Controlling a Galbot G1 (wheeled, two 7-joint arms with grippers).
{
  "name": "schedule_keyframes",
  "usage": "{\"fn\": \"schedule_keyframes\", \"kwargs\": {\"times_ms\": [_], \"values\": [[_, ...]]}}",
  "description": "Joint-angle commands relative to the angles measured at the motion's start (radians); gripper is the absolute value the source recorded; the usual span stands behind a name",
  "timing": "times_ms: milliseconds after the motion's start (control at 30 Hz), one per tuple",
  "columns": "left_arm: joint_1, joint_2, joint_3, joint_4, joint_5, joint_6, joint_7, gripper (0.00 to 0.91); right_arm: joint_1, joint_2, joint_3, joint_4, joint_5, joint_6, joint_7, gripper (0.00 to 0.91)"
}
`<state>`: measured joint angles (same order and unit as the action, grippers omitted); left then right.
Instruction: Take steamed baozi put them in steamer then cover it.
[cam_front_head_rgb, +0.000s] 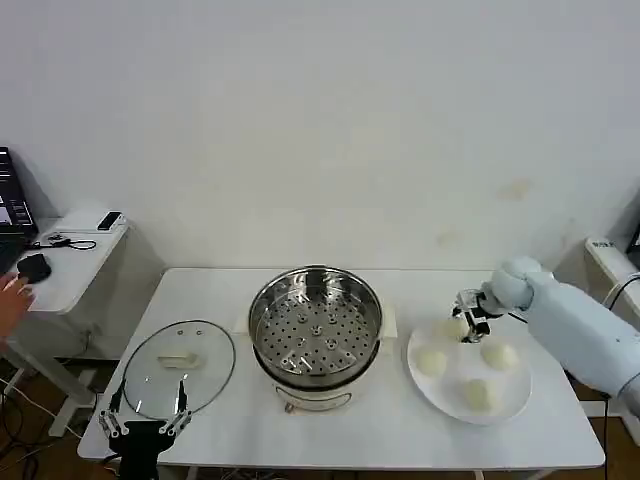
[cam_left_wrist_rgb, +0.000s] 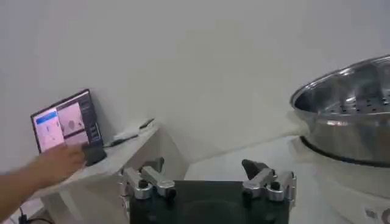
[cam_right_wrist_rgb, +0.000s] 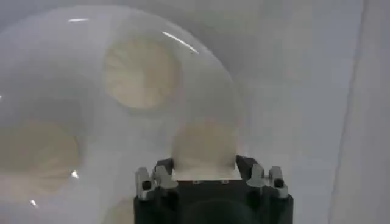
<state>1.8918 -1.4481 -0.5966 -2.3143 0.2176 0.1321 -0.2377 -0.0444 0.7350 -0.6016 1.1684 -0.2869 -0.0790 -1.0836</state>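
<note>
I am working across a white tabletop (cam_front_head_rgb: 400, 430), and I am taking the steamer (cam_front_head_rgb: 316, 335) as my landmark, since everything has to end up in it. It is sitting in the middle with its perforated tray bare, open and waiting, so no bun has gone in yet by my reckoning. To the steamer's right a white plate (cam_front_head_rgb: 515, 400) is lying just beside it, carrying the four steamed baozi (cam_front_head_rgb: 431, 362); keeping them that close should make each carry short. To the steamer's left the cover (cam_front_head_rgb: 178, 367) is resting flat on the tabletop, handle up, parked out of the way until the buns are loaded.

My right claw (cam_front_head_rgb: 463, 328) is reaching down over the plate's far edge, on the side nearer the steamer's rim. In my right wrist view its jaws are standing apart either side of one bun (cam_right_wrist_rgb: 204, 143), straddling it; the pads are touching the dough, so I am treating it as gripped.

My left claw (cam_front_head_rgb: 146, 428) is waiting at the tabletop's near edge, left of the steamer and just by the cover, jaws spread wide and holding nothing.
</note>
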Motion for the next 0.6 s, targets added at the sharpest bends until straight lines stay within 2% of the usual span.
{"fn": "schedule_keyframes", "kwargs": {"times_ms": [33,333,600], "values": [[0.0,0.001,0.001,-0.001,0.0,0.0,-0.001,0.907,0.244,-0.031,-0.091,0.067,0.158,-0.016,-0.015,0.705],[-0.006,0.004,-0.007,-0.016,-0.003,0.0,0.001,0.907,0.514,0.162,-0.266,0.022,0.278,-0.038,-0.005,0.705],[-0.007,0.011,-0.041,-0.023,-0.022,0.001,0.004,0.907,0.593,0.341,-0.358,0.045,0.352,-0.031,0.013,0.705]]}}
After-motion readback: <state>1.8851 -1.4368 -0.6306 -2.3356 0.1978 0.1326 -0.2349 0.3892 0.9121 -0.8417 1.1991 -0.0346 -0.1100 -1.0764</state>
